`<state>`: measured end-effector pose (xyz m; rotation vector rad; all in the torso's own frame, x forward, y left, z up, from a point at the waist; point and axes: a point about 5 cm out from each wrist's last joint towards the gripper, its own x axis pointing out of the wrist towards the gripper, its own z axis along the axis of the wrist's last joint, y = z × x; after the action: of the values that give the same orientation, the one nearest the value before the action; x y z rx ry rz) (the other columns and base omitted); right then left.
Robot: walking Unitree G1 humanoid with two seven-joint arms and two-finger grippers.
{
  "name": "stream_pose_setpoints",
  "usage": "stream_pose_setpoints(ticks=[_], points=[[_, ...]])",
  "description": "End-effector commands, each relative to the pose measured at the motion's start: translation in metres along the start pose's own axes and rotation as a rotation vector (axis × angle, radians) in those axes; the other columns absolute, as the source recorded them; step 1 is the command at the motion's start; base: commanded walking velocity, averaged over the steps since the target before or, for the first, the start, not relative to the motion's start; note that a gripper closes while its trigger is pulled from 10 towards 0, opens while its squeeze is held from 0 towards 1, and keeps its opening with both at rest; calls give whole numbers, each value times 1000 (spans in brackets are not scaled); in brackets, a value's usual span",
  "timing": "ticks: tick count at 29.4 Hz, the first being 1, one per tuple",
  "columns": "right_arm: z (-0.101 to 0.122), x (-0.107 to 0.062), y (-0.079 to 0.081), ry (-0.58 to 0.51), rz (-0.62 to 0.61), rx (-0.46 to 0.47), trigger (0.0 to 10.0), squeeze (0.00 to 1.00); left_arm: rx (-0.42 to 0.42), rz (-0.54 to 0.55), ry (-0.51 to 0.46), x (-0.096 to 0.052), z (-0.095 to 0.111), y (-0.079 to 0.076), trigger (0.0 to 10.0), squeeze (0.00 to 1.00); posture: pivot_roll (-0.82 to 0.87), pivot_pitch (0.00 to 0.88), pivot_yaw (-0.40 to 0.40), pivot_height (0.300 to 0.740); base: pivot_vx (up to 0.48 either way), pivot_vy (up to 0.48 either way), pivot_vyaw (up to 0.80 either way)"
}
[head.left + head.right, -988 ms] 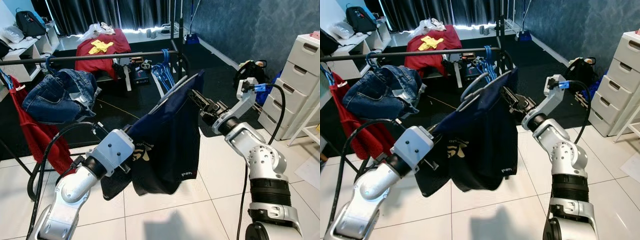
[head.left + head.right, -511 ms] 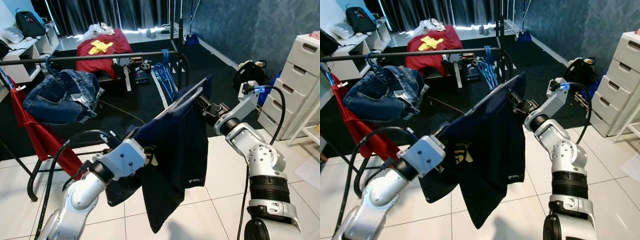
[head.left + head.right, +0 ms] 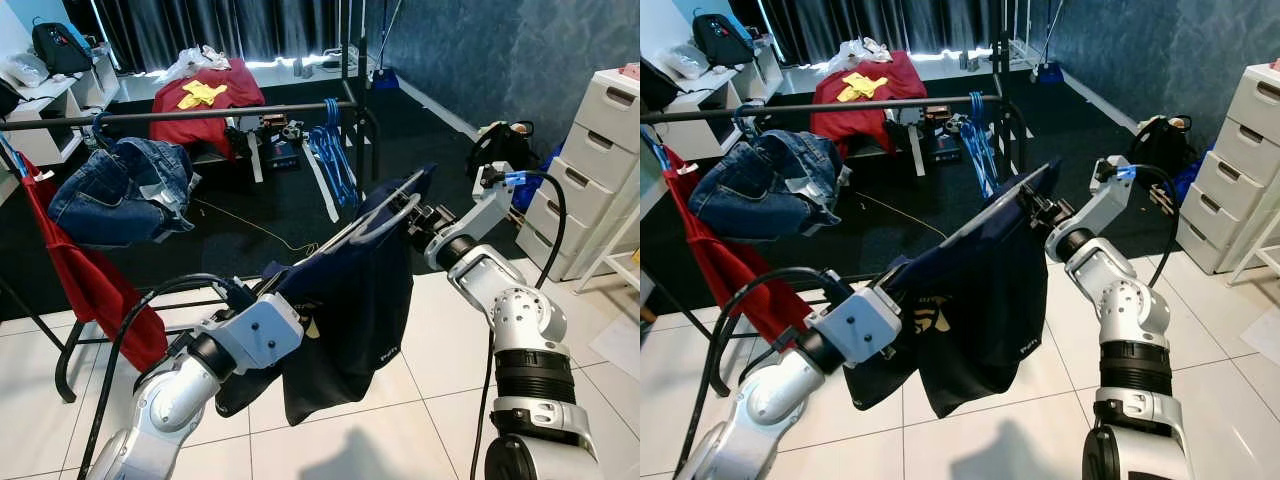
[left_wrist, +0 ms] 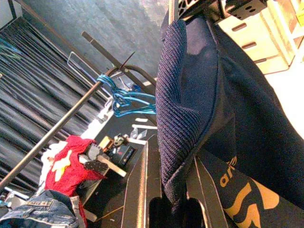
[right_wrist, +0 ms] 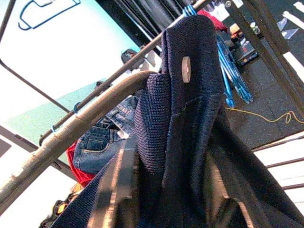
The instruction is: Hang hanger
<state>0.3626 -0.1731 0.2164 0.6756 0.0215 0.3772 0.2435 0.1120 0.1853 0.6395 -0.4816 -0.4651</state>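
Two grippers, left (image 3: 300, 300) and right (image 3: 418, 212), pinching navy shorts (image 3: 350, 300) on hanger (image 3: 385, 215)

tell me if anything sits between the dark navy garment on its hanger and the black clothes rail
Nothing visible blocks the way. The dark navy garment on its silver hanger is held up between the left tool and the right tool, in front of the black metal clothes rail. The bare stretch between the blue denim jeans and the blue plastic hangers looks open.

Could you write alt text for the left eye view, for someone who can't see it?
Two silver robot arms hold a dark navy garment on a hanger stretched between them, in front of a black clothes rail carrying jeans and blue hangers.
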Motion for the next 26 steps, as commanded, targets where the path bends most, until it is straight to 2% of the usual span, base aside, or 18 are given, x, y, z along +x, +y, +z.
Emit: stream_pose_setpoints(ticks=[1,12,17,18,19,21,22,24,26], points=[[2,3,3,-14,2,7,0,0,26,31,-30,0,5,5,10000,0,-63,25,9,740,0,0,0],[6,2,-1,-39,-24,1,0,0,49,46,17,-5,-7,15,10000,0,-68,27,13,740,0,0,0],[8,1,0,-50,-23,-4,0,0,81,18,102,-14,-24,20,10000,0,-72,28,16,740,0,0,0],[10,1,1,-58,-17,-8,0,0,124,-19,205,-30,-43,30,10000,0,-75,28,19,740,0,0,0],[10,1,1,-58,-17,-8,0,0,124,-19,205,-30,-43,30,10000,0,-75,28,19,740,0,0,0],[13,0,2,-66,-12,-13,0,0,181,-89,339,-56,-66,47,10000,0,-75,28,19,740,0,0,0],[13,0,2,-66,-12,-13,0,0,181,-89,339,-56,-66,47,10000,0,-75,28,19,740,0,0,0],[13,0,2,-66,-9,-16,0,0,200,-168,397,-71,-73,55,10000,0,-71,32,21,740,0,0,0],[13,0,2,-66,-8,-17,0,0,205,-188,409,-74,-74,56,10000,0,-71,32,21,740,0,0,0]])
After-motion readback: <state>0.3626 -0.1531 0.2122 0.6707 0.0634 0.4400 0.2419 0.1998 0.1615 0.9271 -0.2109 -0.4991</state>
